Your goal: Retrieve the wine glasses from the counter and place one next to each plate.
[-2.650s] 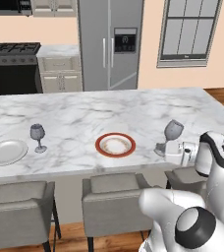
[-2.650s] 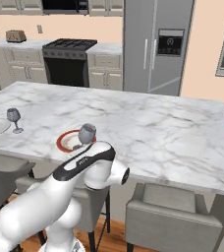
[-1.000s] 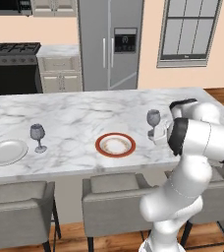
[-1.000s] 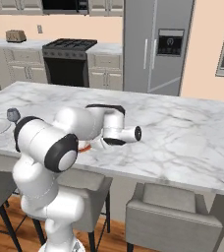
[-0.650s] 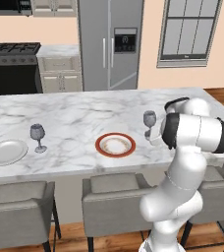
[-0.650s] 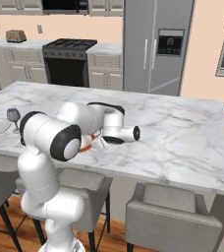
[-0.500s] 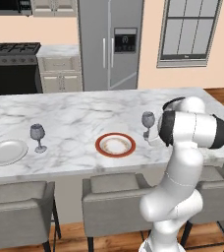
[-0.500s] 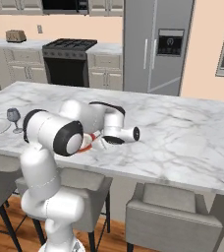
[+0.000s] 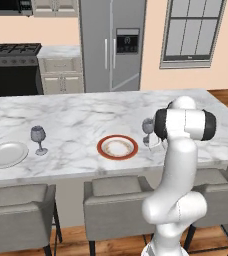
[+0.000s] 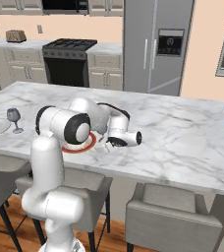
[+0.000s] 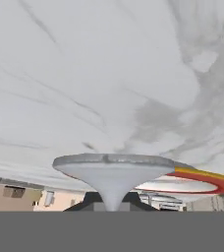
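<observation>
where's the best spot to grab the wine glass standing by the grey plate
By its thin stem, from the side. The wine glass stands upright on the island right of the grey plate, its round bowl too wide and slick; the stem is bare between bowl and foot, with open marble around.

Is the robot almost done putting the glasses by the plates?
Halfway. One wine glass already stands beside the pale plate. The tool is shut on the second wine glass, holding it by the stem right of the red-rimmed plate. Left: set it down there and let go.
</observation>
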{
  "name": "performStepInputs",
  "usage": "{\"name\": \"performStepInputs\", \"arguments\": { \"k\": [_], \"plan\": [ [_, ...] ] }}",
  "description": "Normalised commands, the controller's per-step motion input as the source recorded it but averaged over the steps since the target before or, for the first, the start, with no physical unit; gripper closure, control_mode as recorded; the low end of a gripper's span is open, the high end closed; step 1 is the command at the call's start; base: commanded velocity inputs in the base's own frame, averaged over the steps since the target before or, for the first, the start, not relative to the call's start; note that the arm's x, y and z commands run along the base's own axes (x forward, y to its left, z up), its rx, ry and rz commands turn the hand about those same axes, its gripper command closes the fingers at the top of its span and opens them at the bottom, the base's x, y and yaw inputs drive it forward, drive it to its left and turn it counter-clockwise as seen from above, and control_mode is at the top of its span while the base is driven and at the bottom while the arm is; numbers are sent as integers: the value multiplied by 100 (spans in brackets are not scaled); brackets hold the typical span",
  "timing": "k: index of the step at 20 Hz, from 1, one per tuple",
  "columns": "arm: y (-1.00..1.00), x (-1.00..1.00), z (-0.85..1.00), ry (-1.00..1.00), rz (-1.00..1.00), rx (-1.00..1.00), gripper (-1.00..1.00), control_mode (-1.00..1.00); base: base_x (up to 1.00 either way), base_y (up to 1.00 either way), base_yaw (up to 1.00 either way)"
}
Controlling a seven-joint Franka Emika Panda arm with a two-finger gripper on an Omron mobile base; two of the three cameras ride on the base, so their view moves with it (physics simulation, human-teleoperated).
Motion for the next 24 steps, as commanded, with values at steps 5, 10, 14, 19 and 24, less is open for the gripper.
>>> {"name": "performStepInputs", "arguments": {
  "k": [5,10,14,19,24],
  "plan": [
    [-2,55,-42,-2,8,10,100,-100,0,0,0],
    [-15,59,-28,0,8,28,100,-100,0,0,0],
    [-11,33,-24,-5,9,10,100,-100,0,0,0],
    [7,9,-26,-20,11,-7,100,-100,0,0,0],
    [10,7,-32,-3,5,-16,100,-100,0,0,0]
  ]
}}
